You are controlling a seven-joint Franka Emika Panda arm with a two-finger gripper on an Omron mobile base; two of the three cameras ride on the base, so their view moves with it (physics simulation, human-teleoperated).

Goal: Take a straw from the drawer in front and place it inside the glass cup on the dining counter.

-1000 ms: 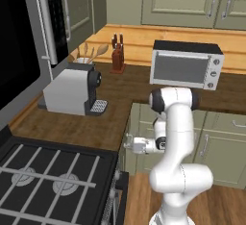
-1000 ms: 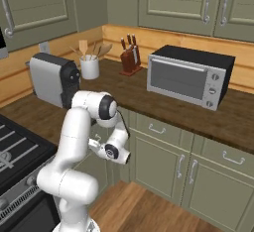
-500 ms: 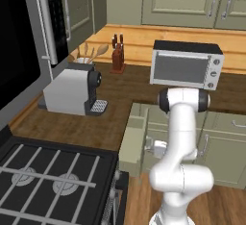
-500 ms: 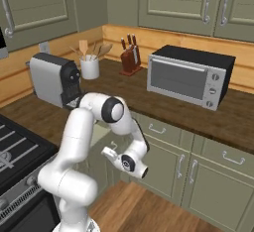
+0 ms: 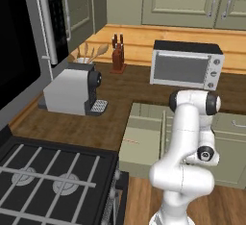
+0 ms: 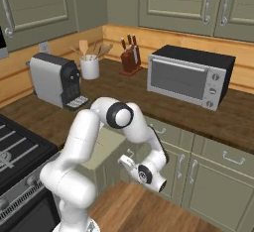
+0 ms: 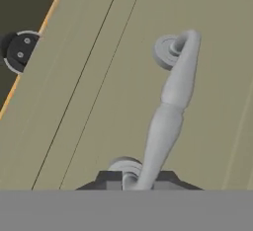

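Note:
The pale green drawer (image 5: 144,149) stands pulled out from under the dark counter, and its light interior shows in the left base view. A thin reddish straw (image 5: 130,141) lies inside it. From the right side the drawer (image 6: 101,151) is a pale box behind my arm. My gripper (image 6: 128,160) reaches low to the drawer front. In the hand view my gripper (image 7: 138,178) is shut on the lower end of the grey drawer handle (image 7: 170,106), with a dark tip on each side. The glass cup and the dining counter are out of view.
On the counter stand a grey coffee machine (image 5: 72,92), a utensil jar (image 6: 90,67), a knife block (image 5: 116,58) and a toaster oven (image 5: 187,68). A black stove (image 5: 53,176) is at the lower left. Closed cabinet doors (image 6: 213,176) lie to the right, above wood floor (image 6: 139,211).
The drawer has slid further out of the cabinet. My hand has drawn back with its handle, and the arm has swung down and to the right. The fingers have closed in.

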